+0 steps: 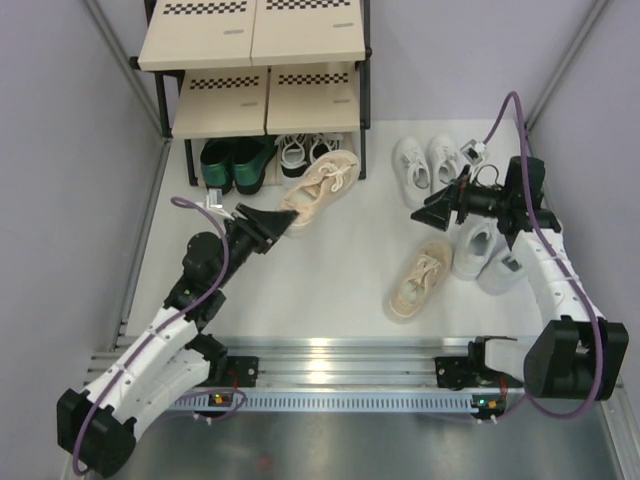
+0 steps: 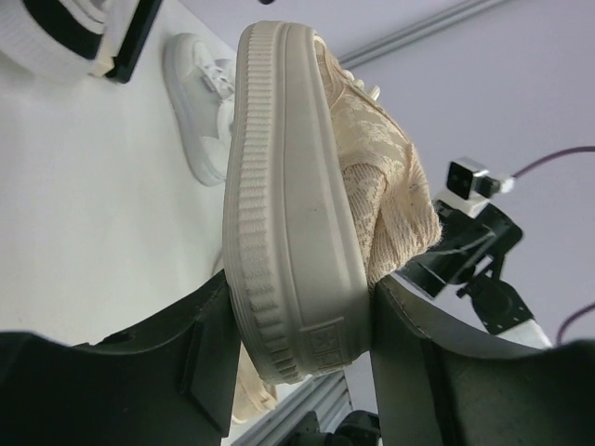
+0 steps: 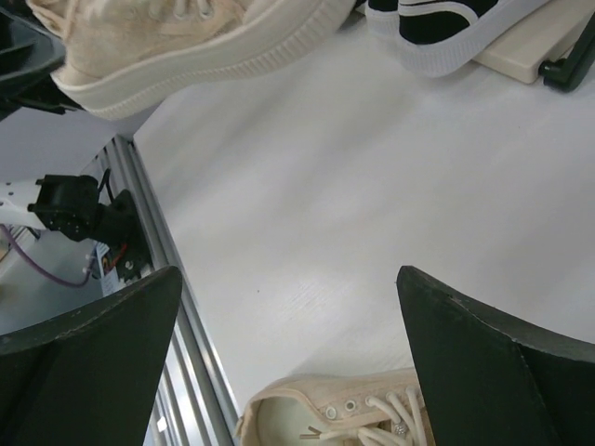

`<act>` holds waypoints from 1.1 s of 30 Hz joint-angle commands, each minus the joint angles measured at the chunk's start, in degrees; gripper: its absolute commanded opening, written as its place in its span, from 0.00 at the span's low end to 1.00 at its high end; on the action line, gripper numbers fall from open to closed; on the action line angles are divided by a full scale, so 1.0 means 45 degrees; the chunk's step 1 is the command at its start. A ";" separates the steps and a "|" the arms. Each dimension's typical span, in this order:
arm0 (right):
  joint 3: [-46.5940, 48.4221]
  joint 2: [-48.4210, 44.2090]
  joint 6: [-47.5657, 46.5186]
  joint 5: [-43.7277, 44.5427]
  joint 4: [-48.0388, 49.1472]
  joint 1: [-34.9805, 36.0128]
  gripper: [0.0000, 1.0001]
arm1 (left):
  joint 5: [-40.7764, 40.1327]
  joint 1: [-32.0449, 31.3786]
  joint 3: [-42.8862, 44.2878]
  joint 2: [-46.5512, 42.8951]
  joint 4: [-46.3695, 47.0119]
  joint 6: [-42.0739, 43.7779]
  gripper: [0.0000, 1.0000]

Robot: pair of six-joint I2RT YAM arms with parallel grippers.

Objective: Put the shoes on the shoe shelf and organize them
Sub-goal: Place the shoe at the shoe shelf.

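White tabletop (image 1: 340, 260) is carrying the shoe shelf (image 1: 250, 40) at its far edge; dark green shoes (image 1: 232, 163) and black-and-white sneakers (image 1: 305, 150) are sitting on its lowest board. The left gripper (image 1: 283, 222) is pinching a beige sneaker (image 1: 325, 185) by the heel, toe at the shelf's front. The right gripper (image 1: 425, 205) is hovering with fingers spread wide and empty, between small white sneakers (image 1: 425, 160) and pale grey sneakers (image 1: 480, 250). A second beige sneaker (image 1: 420, 282) is lying mid-table, with bare surface lying to its left.

One shoe shelf (image 1: 250, 45). Two dark green shoes (image 1: 232, 163), two black-and-white sneakers (image 1: 305, 150), two beige sneakers (image 1: 420, 282), two small white sneakers (image 1: 425, 165), two pale grey sneakers (image 1: 480, 250).
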 commanded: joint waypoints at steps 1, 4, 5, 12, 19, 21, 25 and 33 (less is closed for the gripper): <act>-0.0202 -0.0156 -0.1161 -0.0390 0.0225 -0.0284 0.99 | 0.1203 0.0418 0.1610 -0.0661 0.1512 -0.0041 0.00; -0.0260 -0.0273 -0.1476 -0.0429 0.0069 -0.0401 0.99 | 0.1477 0.1121 0.2000 -0.0662 0.1236 -0.0020 0.00; -0.0299 -0.0331 -0.1535 -0.0429 0.0088 -0.0420 0.99 | 0.1555 0.1297 0.2099 -0.0507 0.1236 -0.0001 0.00; -0.0514 -0.0741 -0.1848 -0.0488 -0.0010 -0.0518 0.99 | 0.2687 0.3792 0.2627 0.0782 0.2695 -0.0974 0.00; -0.0573 -0.0800 -0.1927 -0.0605 -0.0068 -0.0752 0.99 | 0.3450 0.5886 0.3037 0.2382 0.4514 -0.2166 0.00; -0.0593 -0.0762 -0.1985 -0.0644 -0.0088 -0.0850 0.99 | 0.3683 0.6624 0.3173 0.2735 0.4867 -0.2382 0.00; -0.0632 -0.0762 -0.2121 -0.0605 -0.0127 -0.0928 1.00 | 0.3685 0.7605 0.3330 0.3729 0.5590 -0.2871 0.00; -0.0593 -0.0547 -0.2376 -0.0586 -0.0322 -0.0948 0.99 | 0.2221 0.8778 0.4052 0.5722 0.6118 -0.2599 0.00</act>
